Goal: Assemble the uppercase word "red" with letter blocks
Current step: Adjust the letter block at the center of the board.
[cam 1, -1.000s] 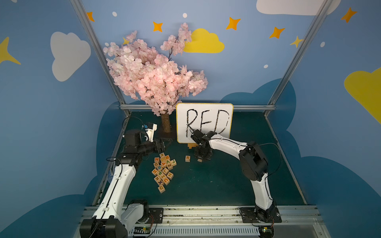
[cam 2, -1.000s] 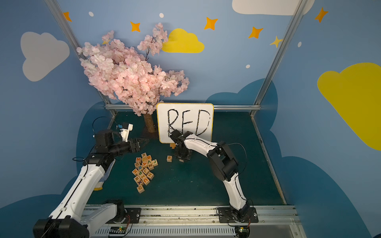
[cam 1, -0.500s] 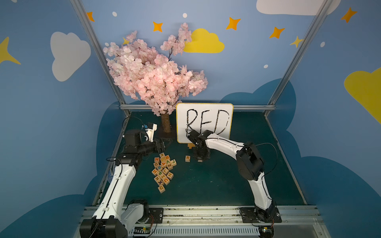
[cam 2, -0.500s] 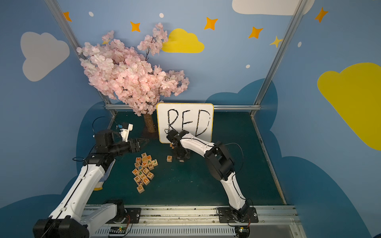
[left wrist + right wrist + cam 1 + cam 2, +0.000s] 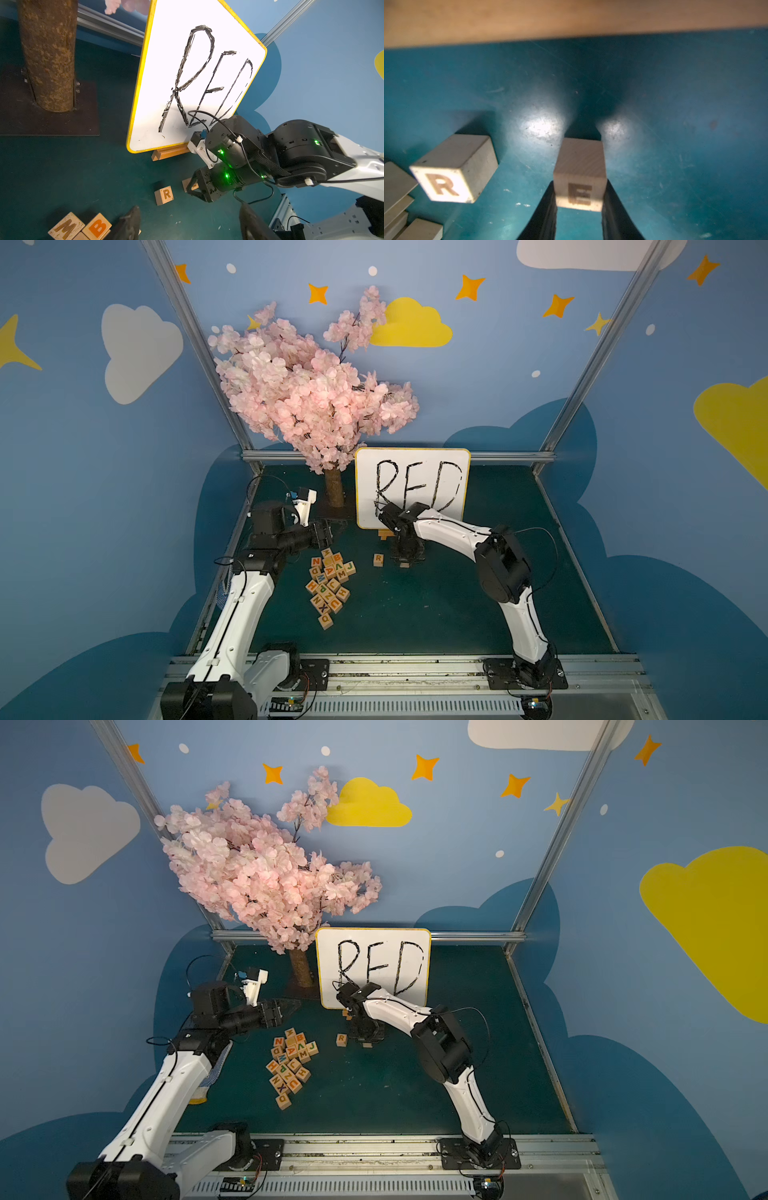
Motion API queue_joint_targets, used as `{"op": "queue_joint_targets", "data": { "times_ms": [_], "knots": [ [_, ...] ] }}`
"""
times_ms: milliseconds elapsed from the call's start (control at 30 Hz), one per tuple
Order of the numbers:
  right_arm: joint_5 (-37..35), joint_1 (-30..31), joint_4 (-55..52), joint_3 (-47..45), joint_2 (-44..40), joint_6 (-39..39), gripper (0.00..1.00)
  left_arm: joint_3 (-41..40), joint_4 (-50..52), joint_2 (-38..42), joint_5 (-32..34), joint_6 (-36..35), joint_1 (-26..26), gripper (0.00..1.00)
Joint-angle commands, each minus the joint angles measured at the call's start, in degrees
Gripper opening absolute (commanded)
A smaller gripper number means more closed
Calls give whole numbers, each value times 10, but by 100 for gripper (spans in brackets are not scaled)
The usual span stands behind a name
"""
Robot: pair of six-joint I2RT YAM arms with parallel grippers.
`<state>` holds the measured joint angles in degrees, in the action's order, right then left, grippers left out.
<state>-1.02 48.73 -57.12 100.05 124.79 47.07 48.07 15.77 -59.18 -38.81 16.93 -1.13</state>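
entry: block word, part built; one letter of three laid.
- r block (image 5: 378, 559): stands alone on the table (image 5: 415, 614), toward the far edge, in front of the handwritten board (image 5: 411, 489), orange letter up.
- e block (image 5: 580, 176): pinched between the closed-in jaws of the right gripper (image 5: 579, 193), near the r block on the side toward the right edge, a gap between them; resting or just clear of the surface, cannot tell.
- left gripper (image 5: 189, 224): jaws apart, empty, toward the far left corner.
- pile of letter blocks (image 5: 330, 585): near the left edge, no gripper touching it.
- outstanding, by judgement: release e; fetch and place d.
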Motion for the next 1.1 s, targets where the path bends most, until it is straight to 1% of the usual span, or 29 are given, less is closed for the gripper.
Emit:
{"op": "queue_joint_targets", "data": {
  "times_ms": [0, 333, 467, 567, 700, 833, 1067],
  "knots": [
    [-3, -3, 3, -7, 4, -13, 28, -4, -3, 7, 0, -5, -3, 74],
    [-11, -6, 6, -12, 0, -15, 41, -4, -1, 11, 3, -7, -2, 74],
    [-15, -7, 6, -16, -8, -13, 43, -4, -1, 10, 2, -7, -3, 74],
    [-17, -7, 7, -17, -10, -13, 43, -4, -1, 10, 2, -6, -3, 74],
    [-13, -10, 8, -19, -9, -13, 37, -4, -1, 11, 3, -7, -2, 74],
    [-12, -11, 12, -24, -11, -9, 32, -5, -1, 13, 3, -7, -2, 74],
    [-8, -12, 14, -25, -15, -10, 32, -5, -1, 11, 3, -7, -3, 74]
  ]
}}
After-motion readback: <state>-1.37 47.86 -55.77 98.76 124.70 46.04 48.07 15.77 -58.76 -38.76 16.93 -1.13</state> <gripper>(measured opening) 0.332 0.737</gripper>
